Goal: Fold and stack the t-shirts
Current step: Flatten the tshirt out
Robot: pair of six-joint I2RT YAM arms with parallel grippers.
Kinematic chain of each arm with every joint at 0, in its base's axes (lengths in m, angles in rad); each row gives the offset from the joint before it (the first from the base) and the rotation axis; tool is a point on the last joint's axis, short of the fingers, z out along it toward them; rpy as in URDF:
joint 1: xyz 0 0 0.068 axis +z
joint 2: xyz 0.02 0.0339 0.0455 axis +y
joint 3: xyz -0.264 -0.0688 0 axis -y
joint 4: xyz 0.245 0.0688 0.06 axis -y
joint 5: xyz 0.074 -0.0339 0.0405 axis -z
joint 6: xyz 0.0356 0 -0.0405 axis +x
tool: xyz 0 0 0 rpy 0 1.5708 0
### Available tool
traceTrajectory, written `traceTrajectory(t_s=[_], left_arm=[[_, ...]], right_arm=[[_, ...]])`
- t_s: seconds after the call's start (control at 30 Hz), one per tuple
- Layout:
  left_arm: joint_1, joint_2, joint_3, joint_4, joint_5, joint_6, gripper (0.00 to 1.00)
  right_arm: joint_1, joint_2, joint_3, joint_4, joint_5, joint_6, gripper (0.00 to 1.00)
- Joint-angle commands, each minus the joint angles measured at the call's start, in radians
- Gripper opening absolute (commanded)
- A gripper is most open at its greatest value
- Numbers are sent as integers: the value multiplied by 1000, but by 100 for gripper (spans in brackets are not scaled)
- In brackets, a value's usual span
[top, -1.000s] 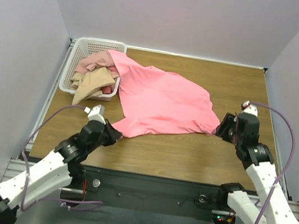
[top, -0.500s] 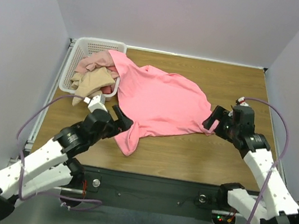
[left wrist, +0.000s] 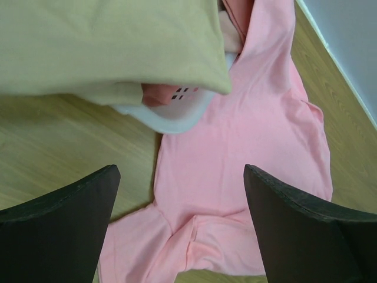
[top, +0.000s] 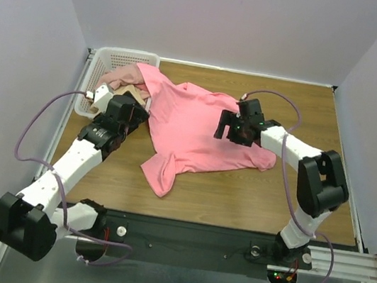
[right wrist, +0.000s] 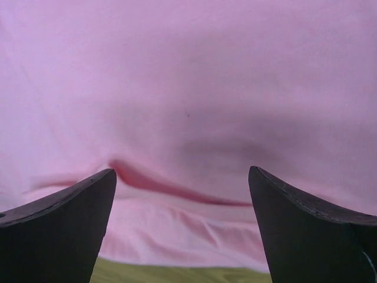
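A bright salmon-pink t-shirt lies spread and rumpled across the middle of the table, its top edge draped over the basket's corner, one narrow end trailing toward the front. My left gripper hovers open at that basket corner, above the shirt's left edge, nothing between its fingers. A tan t-shirt hangs over the basket rim just ahead of it. My right gripper hangs open over the pink shirt's right half, holding nothing.
The white lattice basket sits at the far left corner with dusty pink and tan shirts bunched in it. Bare wooden table shows at the front and right. White walls close in three sides.
Both grippers opened and let go of the pink shirt. The left arm swung back to the basket corner; the right arm moved left over the shirt. The shirt's near-left end fell narrow.
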Motion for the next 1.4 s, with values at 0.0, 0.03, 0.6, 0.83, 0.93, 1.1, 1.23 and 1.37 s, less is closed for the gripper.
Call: traceTrajectory(t_s=[0.0, 0.03, 0.6, 0.83, 0.93, 1.1, 1.23, 1.37], left_arm=[[59, 81, -41, 198, 157, 88, 99], [65, 98, -43, 221, 173, 85, 99], [45, 152, -72, 372, 325, 125, 99], [-39, 311, 5, 419, 311, 143, 99], [-38, 405, 44, 444, 297, 165, 99], [11, 581, 141, 409, 241, 196, 98], [99, 647, 192, 413, 244, 217, 98], [171, 718, 278, 386, 201, 261, 99]], right_arm=[[-7, 83, 47, 33, 53, 3, 99], [-9, 99, 41, 33, 66, 8, 99], [-441, -93, -321, 9, 57, 74, 99], [-441, -128, -283, -31, 93, 34, 100], [-441, -154, -288, -31, 40, 14, 100], [-441, -180, -286, -31, 19, -41, 100], [-443, -177, -289, -30, -38, -51, 100], [-441, -150, -277, -30, -35, -64, 100]])
